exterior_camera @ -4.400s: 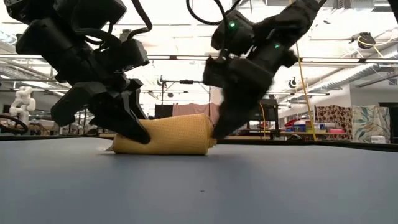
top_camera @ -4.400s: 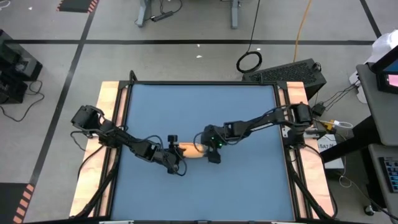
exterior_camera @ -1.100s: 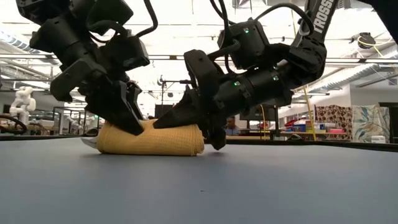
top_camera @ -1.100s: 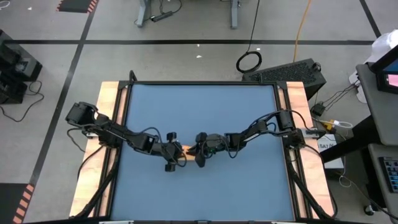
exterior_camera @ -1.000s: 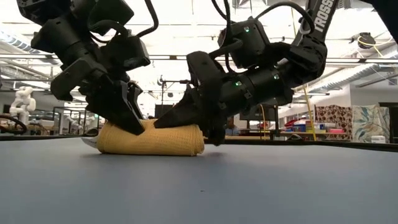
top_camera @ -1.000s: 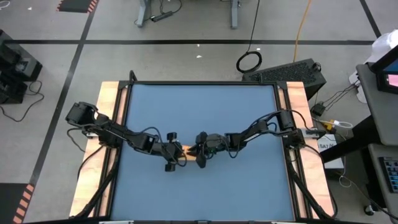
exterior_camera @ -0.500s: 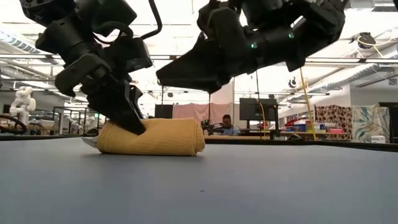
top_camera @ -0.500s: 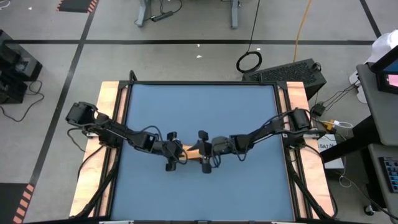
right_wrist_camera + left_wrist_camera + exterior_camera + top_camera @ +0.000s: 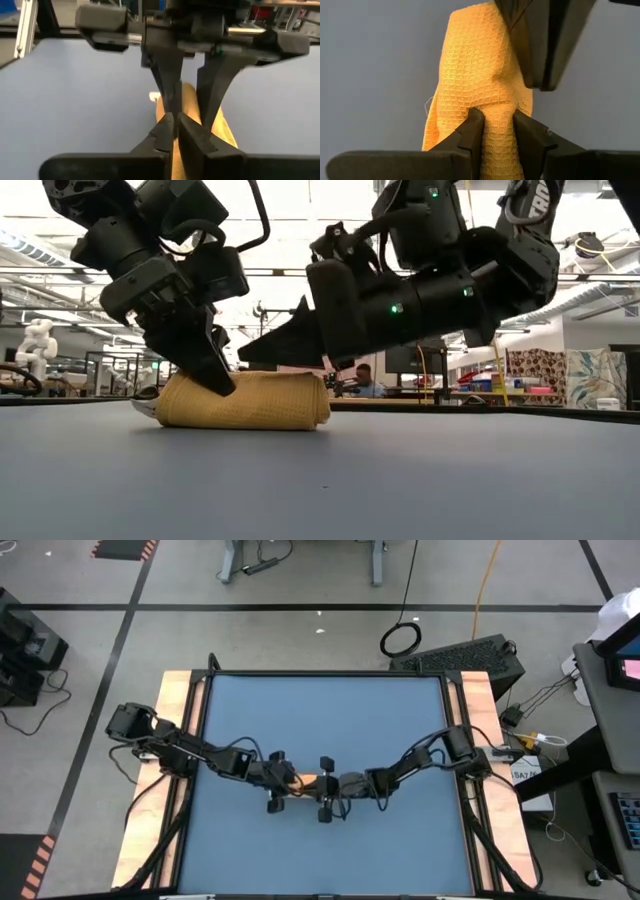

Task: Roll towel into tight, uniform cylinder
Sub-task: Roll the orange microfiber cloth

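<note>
At table centre, right gripper (image 9: 250, 352) had let go and lifted off the rolled towel (image 9: 245, 400), jaws closed empty at its 3 o'clock end, left gripper (image 9: 215, 375) still pinching the 9 o'clock end, roll looked nearly formed.

Towel (image 9: 245, 400) orange-yellow, waffle weave; table (image 9: 320, 730) blue; fingers (image 9: 472, 132) black.

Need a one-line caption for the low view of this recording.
Left hand pinches the rolled towel on the blue table; right hand, shut, hovers above the roll.
</note>
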